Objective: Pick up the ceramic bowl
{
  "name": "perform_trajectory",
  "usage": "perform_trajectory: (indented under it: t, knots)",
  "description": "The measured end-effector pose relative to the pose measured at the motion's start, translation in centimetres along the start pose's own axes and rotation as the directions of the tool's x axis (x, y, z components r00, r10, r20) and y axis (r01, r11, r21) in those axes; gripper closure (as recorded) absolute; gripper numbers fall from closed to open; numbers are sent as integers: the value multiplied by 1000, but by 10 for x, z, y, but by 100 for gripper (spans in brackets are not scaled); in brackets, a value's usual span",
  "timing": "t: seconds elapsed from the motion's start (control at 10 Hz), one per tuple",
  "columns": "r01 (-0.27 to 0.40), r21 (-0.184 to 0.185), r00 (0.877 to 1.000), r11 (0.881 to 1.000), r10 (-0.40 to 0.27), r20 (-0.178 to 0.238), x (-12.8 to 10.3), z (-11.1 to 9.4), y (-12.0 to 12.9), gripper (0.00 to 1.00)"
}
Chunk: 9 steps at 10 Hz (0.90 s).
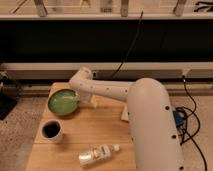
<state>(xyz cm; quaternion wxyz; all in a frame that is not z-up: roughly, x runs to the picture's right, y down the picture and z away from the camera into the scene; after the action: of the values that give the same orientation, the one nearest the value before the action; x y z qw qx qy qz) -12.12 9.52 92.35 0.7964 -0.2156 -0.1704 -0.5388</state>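
The ceramic bowl (62, 102), green, shallow and glossy with a darker rim, sits on the back left part of the wooden table (107, 132). My white arm reaches from the lower right across the table to it. The gripper (79, 96) hangs down from the wrist at the bowl's right rim, mostly hidden under the arm. It looks open, and the bowl rests flat on the table.
A white mug (51, 131) with a dark inside stands in front of the bowl at the left. A small clear bottle (97, 155) lies near the front edge. A pale object (123, 114) shows by the arm. Behind the table run a dark wall and cables (130, 47).
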Motion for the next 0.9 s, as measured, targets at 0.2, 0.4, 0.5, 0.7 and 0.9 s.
perform_trajectory:
  t: [0.2,0.4,0.5,0.7,0.9]
  knots:
    - [5,-7,1000,1000,-5,7,0,4,0,20]
    - [7,-9,1000,1000,-7,11,-1,6,-1,20]
    - [6,-10,1000,1000,-5,11,-1,8,0,20]
    - [7,-12,1000,1000,-7,12,0,11,0,20]
    - [7,-13,1000,1000,-7,14,-1,14,0,20]
